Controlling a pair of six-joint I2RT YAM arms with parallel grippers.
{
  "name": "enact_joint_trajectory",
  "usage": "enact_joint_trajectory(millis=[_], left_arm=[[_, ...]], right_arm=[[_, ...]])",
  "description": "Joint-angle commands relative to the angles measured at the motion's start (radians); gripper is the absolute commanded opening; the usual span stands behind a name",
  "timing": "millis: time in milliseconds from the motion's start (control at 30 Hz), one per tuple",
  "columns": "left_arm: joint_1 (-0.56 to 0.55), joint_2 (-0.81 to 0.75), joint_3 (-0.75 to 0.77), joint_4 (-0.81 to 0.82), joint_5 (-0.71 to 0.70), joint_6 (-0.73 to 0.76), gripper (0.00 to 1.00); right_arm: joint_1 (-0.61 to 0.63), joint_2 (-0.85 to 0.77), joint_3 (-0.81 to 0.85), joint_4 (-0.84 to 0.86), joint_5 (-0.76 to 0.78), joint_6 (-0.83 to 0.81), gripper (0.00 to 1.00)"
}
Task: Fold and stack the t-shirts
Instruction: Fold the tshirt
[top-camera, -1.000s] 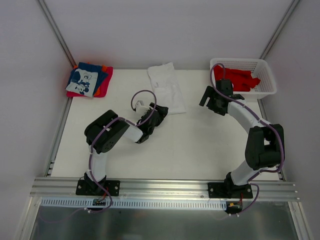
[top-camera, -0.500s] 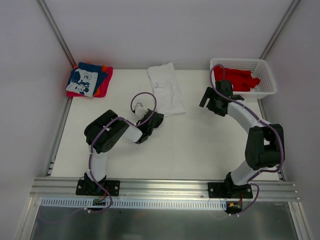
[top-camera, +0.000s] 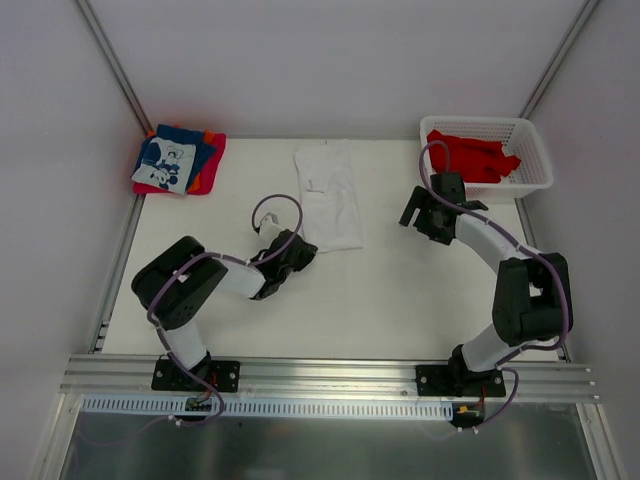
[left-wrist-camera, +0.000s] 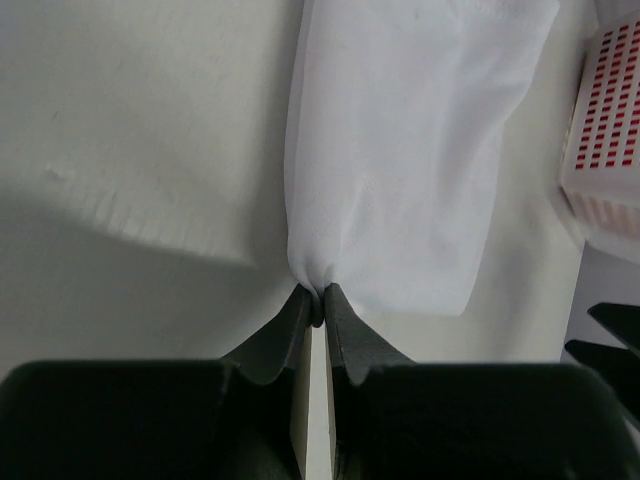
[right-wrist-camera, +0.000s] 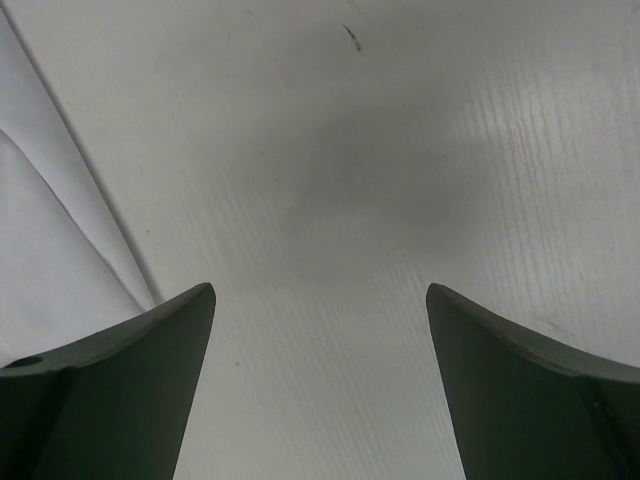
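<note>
Left arm has drawn back toward the near-left since a second ago, elbow dropped low and outward, and the plain white cloth t-shirt has come with it: it lay skewed before and now lies straighter, near hem closer to the arm bases. Left gripper: jaws nipped tight on a small bunch of cloth at the shirt's near-left corner, as the left wrist view shows, with the fabric fanning away from the tips. Shirt is partly folded into a long strip at mid-worktop, its long axis running near to far, so it lies on the far side and slightly right of the left jaws. Right gripper has shifted a little nearer; jaws wide, holding nothing, hanging over bare white worktop. It stands right of the shirt and apart from it, about level with the near half; in the right wrist view the shirt's edge shows at the left. Judgement: the right arm is the nearer one to the shirt's right edge and near-right corner, and would have to travel left to reach it, while the left arm already owns the near-left corner. Bright red t-shirts wait in the white plastic lattice basket at far right. Folded blue, red and orange stack sits at far left, well apart.
</note>
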Motion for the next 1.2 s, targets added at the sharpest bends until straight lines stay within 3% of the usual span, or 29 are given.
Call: enact_joint_trajectory(millis=[0, 333, 467, 667, 900, 1167], left_arm=[[-0.034, -0.118, -0.077, -0.078, 0.059, 0.038, 0.0], [-0.278, -0.456, -0.293, -0.294, -0.006, -0.008, 0.0], [-0.403, -0.641, -0.328, -0.474, -0.113, -0.062, 0.0], [-0.523, -0.845, -0.342, -0.607, -0.208, -0.087, 0.0], [-0.557, -0.892, -0.31, -0.673, -0.265, -0.075, 0.0], [-0.56, -0.867, -0.253, -0.688, -0.29, -0.013, 0.0]], right_arm=[[-0.002, -0.086, -0.035, 0.031, -0.011, 0.023, 0.91], [0.036, -0.24, -0.118, -0.012, 0.019, 0.04, 0.91], [0.05, -0.33, -0.15, -0.047, 0.047, 0.044, 0.91], [0.102, -0.418, -0.182, -0.102, 0.067, 0.072, 0.91], [0.266, -0.56, -0.251, -0.15, 0.154, 0.161, 0.91], [0.366, -0.683, -0.322, -0.205, 0.188, 0.24, 0.92]])
